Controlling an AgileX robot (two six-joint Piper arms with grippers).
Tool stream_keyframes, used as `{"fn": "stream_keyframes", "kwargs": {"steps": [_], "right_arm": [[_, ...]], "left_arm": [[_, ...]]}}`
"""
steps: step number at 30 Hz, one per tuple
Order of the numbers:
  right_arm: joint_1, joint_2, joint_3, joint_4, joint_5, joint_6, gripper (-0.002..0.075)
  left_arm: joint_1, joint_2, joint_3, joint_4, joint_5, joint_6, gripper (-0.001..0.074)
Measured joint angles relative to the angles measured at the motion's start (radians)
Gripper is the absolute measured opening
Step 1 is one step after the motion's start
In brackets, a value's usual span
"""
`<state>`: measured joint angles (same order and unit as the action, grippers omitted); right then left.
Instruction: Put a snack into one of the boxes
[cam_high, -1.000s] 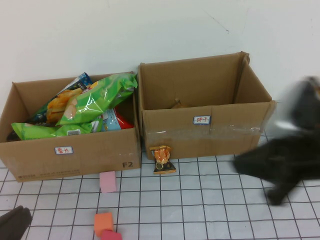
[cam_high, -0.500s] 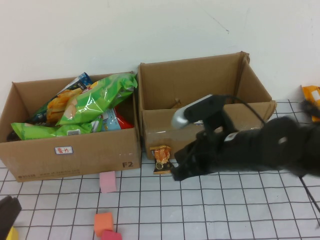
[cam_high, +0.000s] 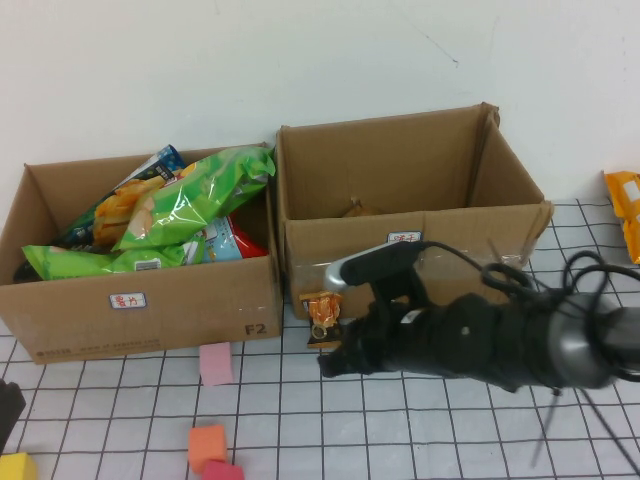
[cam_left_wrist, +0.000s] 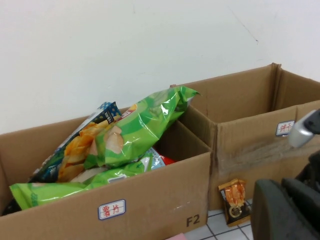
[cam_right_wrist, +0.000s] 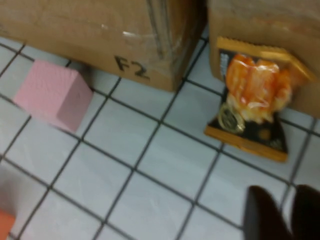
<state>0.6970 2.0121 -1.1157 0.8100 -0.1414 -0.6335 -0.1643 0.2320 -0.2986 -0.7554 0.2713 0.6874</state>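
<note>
A small orange and black snack packet (cam_high: 323, 318) lies on the gridded table, leaning against the front of the right cardboard box (cam_high: 440, 262). It also shows in the right wrist view (cam_right_wrist: 252, 102) and the left wrist view (cam_left_wrist: 234, 200). My right gripper (cam_high: 335, 362) is low over the table just in front of the packet, apart from it. Its fingertips (cam_right_wrist: 267, 212) are close together with nothing between them. My left gripper (cam_left_wrist: 287, 212) sits at the table's near left edge (cam_high: 8, 405), fingers together and empty. The left box (cam_high: 150, 310) is full of chip bags (cam_high: 185, 205).
A pink block (cam_high: 215, 362) lies in front of the left box. An orange block (cam_high: 207, 445), a red block (cam_high: 222, 471) and a yellow block (cam_high: 15, 467) lie near the front edge. Another orange packet (cam_high: 625, 210) lies at the far right. A brown item (cam_high: 352, 209) sits in the right box.
My right arm has swept in from the far right to the left, and its gripper now sits low beside the snack packet. The left gripper has shifted slightly at the lower left corner.
</note>
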Motion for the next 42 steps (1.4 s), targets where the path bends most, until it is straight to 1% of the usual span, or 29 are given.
{"fn": "stream_keyframes", "kwargs": {"steps": [2,4,6,7,8,10,12,22,26,29,32,37,38,40,42], "right_arm": [[0.0,0.034,-0.034,0.002,0.003,0.004,0.0222],[0.0,0.068,-0.072,0.002,0.005,0.004,0.0376],[0.0,0.099,-0.107,0.008,0.005,0.004,0.0499],[0.0,0.116,-0.125,0.011,0.005,0.004,0.0548],[0.0,0.128,-0.142,0.013,0.005,0.004,0.0582],[0.0,0.157,-0.175,0.015,0.005,0.004,0.0617],[0.0,0.183,-0.202,0.016,0.005,0.004,0.0631],[0.0,0.272,-0.279,0.045,-0.006,0.04,0.0639],[0.0,0.288,-0.281,0.073,-0.037,0.06,0.0606],[0.0,0.29,-0.282,0.085,-0.064,0.067,0.0538],[0.0,0.292,-0.283,0.088,-0.067,0.069,0.0417],[0.0,0.283,-0.283,0.089,0.01,0.075,0.0138],[0.0,0.274,-0.283,0.089,0.03,0.075,0.0095],[0.0,0.248,-0.283,0.089,0.076,0.07,0.0057],[0.0,0.208,-0.283,0.089,0.123,0.063,0.0047]], "left_arm": [[0.0,0.0,0.0,0.007,0.0,0.012,0.0],[0.0,0.0,0.0,0.014,-0.001,0.014,0.0],[0.0,0.0,0.0,0.021,-0.001,0.016,-0.0001],[0.0,0.0,0.0,0.025,-0.001,0.016,-0.0001],[0.0,0.0,0.0,0.032,-0.001,0.016,0.0],[0.0,0.0,0.0,0.04,-0.001,0.016,0.0],[0.0,0.0,0.0,0.045,-0.001,0.016,-0.0001],[0.0,0.0,0.0,0.078,-0.001,0.02,-0.0001],[0.0,0.0,0.0,0.078,-0.001,0.02,-0.0001],[0.0,0.0,0.0,0.082,-0.001,0.022,-0.0001],[0.0,0.0,0.0,0.087,-0.001,0.022,-0.0001],[0.0,0.0,0.0,0.093,-0.001,0.022,-0.0001],[0.0,0.0,0.0,0.093,-0.001,0.022,-0.0001],[0.0,0.0,0.0,0.093,-0.001,0.022,-0.0001],[0.0,0.0,0.0,0.093,-0.001,0.022,-0.0001]]}}
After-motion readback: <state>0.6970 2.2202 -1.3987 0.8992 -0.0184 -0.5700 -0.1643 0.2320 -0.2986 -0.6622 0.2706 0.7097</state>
